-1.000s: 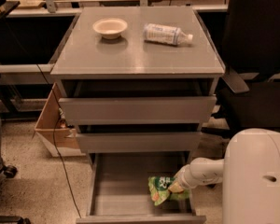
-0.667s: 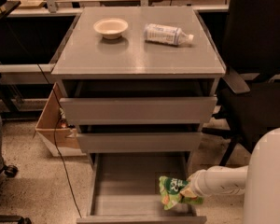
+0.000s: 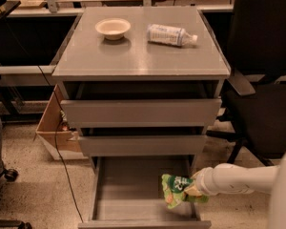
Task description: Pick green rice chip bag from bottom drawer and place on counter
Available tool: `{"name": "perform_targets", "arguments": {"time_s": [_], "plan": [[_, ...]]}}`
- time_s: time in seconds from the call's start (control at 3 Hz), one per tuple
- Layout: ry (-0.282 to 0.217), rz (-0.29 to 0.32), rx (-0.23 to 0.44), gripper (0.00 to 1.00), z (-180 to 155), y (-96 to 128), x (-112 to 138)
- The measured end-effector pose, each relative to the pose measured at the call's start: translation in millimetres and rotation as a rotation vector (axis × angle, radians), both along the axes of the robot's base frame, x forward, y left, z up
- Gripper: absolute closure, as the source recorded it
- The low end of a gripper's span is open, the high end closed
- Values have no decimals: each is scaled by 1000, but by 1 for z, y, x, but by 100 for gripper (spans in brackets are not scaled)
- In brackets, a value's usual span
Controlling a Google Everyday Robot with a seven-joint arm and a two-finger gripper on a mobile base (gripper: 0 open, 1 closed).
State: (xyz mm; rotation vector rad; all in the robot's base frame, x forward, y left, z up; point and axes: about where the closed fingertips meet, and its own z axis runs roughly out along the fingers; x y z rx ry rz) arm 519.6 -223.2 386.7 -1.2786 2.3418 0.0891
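The green rice chip bag (image 3: 173, 190) hangs crumpled over the right side of the open bottom drawer (image 3: 128, 187), lifted off its floor. My gripper (image 3: 189, 189) reaches in from the right on a white arm and is shut on the bag's right edge. The fingers are visible, one in front of the bag. The grey counter (image 3: 138, 51) tops the cabinet above the two upper drawers, which are slightly open.
A cream bowl (image 3: 113, 27) and a clear plastic bottle (image 3: 171, 34) lie on the counter. A black office chair (image 3: 262, 80) stands at the right. A cardboard box (image 3: 52, 128) and a black cable (image 3: 57, 147) are at the left of the cabinet.
The bag has risen off the drawer floor and shifted slightly right with my gripper. The white arm has drawn back to the right.
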Motion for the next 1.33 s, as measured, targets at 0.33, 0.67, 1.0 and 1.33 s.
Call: {"name": "perform_targets", "arguments": {"time_s": [0.33, 0.67, 1.0, 1.33], "plan": [[-27, 3, 4, 100, 51, -16, 5], [-93, 17, 52, 100, 142, -37, 1], [-160, 48, 143, 100, 211, -49, -2], [-248, 78, 216, 100, 294, -69, -6]]}}
